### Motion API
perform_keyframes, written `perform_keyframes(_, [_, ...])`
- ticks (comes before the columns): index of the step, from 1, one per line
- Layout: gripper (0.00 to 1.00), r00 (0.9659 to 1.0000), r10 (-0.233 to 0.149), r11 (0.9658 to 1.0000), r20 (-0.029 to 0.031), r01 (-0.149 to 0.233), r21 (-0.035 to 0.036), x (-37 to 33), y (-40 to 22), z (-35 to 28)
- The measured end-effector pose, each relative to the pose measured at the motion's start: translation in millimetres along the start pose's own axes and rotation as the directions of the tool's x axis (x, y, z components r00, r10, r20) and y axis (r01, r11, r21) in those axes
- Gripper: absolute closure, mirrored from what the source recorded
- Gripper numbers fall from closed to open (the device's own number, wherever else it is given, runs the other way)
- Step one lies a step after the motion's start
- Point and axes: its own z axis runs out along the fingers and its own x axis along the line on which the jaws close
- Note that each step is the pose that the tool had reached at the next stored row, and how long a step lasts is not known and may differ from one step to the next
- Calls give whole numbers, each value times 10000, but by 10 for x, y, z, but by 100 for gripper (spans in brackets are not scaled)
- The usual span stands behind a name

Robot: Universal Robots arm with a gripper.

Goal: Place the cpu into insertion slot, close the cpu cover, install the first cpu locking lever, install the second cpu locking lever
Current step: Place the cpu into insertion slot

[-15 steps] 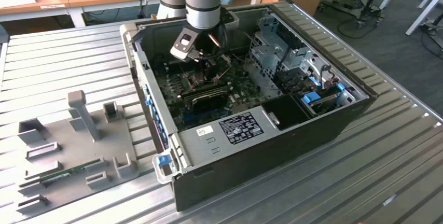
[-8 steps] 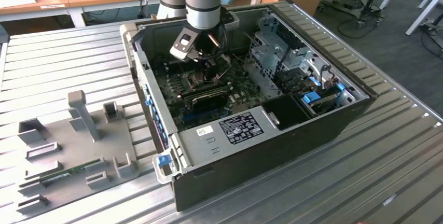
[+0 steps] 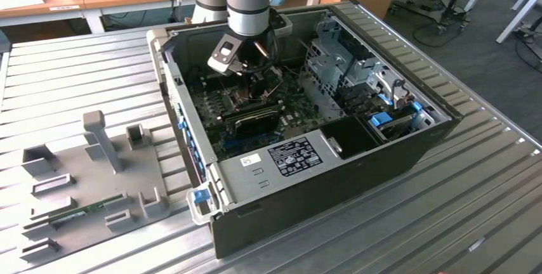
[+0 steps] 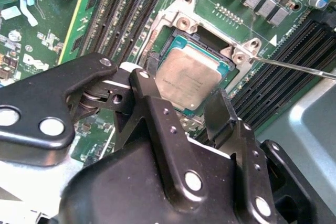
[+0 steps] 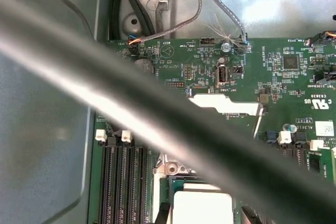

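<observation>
Gripper (image 4: 186,111) fingers are standing apart, hanging just above the single cpu (image 4: 189,80), which is lying in the insertion slot (image 4: 181,22); whether either finger is touching the chip is hard to tell. Its near edge is hiding behind the fingers. One thin locking lever (image 4: 294,66) is angling out past the slot's corner. Four memory slots (image 4: 126,11) are flanking one side.

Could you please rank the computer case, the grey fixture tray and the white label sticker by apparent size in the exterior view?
1. computer case
2. grey fixture tray, nearer the camera, so less sure
3. white label sticker
</observation>
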Motion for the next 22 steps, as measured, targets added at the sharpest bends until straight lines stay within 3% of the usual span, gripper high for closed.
perform_keyframes(9, [38, 10000, 0, 10000, 0, 0, 0, 40, -1, 14])
perform_keyframes(22, [38, 10000, 0, 10000, 10, 0, 0, 42, -2, 33])
